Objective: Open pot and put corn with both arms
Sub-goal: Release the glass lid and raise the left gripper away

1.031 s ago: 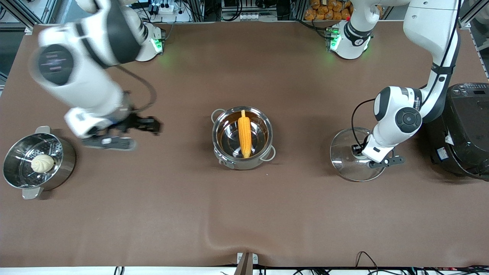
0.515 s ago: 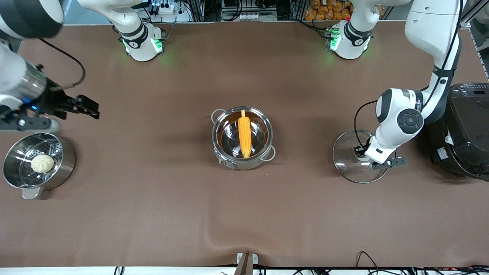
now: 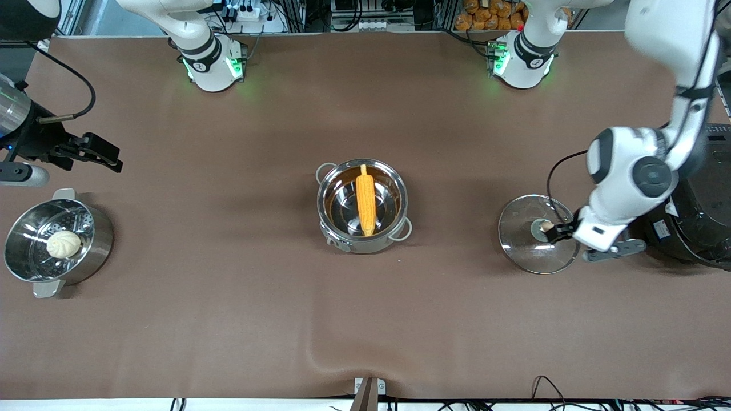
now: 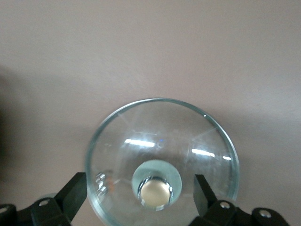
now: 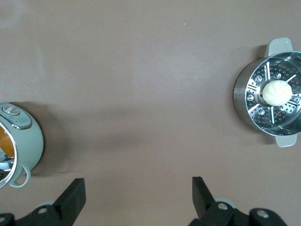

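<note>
**Lid off, corn in pot — task judged near complete**

The pot [image 3: 362, 205] is found mid-tabletop, uncovered, w/ the corn [image 3: 365, 204] laid inside across its width. The lid [image 3: 535, 234] is set flat on the tabletop [image 3: 365, 319] toward the left arm's end. Left claw [image 4: 140, 195] is spread, straddling the lid knob w/o gripping — shown in left wrist view. Right claw [image 5: 136, 193] is spread, empty, over tabletop near the steamer pot [image 3: 57, 242]. Only retreat is judged left.

No text, label or number can be read anywhere; the rice cooker's [image 3: 699, 194] white sticker is illegible
</note>
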{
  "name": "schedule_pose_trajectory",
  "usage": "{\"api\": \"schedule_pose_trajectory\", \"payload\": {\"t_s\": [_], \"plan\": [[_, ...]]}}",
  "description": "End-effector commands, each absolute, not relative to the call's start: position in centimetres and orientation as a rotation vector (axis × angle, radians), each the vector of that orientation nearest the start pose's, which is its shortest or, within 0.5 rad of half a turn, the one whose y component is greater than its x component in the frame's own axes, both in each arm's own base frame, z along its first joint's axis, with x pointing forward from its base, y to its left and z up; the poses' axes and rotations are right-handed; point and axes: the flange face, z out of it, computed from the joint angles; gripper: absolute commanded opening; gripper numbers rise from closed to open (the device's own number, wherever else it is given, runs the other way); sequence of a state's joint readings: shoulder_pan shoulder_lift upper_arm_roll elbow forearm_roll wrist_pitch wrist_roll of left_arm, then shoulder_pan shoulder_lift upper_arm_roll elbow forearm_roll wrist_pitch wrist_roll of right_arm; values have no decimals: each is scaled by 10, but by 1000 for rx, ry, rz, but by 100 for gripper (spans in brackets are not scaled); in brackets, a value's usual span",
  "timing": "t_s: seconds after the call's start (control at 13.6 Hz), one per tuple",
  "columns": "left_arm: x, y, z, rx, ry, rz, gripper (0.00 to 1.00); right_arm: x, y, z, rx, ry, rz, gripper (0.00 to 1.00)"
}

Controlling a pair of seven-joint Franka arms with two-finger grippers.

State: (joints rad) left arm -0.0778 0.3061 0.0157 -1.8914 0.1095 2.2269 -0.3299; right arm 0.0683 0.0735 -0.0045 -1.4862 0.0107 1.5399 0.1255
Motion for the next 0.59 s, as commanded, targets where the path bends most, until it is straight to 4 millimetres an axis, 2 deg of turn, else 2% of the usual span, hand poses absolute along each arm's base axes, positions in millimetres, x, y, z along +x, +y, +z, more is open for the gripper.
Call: {"api": "schedule_pose_trajectory", "payload": {"t_s": [0.0, 0.15, 0.29, 0.37, 0.52], "plan": [[635, -42, 455, -3027, -317, 13, 100, 565, 31, 624, -3137, 51, 46, 100], [639, -50, 509, -3034, -315, -19, 100, 566, 29, 628, -3134, -43, 49, 100], [636, -51, 539, -3042, -321, -43, 100, 566, 27, 632, -3125, -56, 48, 100], [629, -49, 558, -3056, -336, -67, 100, 566, 17, 631, -3119, -57, 60, 100], [616, -49, 585, -3073, -344, -95, 100, 566, 15, 631, -3118, -67, 62, 100]]}}
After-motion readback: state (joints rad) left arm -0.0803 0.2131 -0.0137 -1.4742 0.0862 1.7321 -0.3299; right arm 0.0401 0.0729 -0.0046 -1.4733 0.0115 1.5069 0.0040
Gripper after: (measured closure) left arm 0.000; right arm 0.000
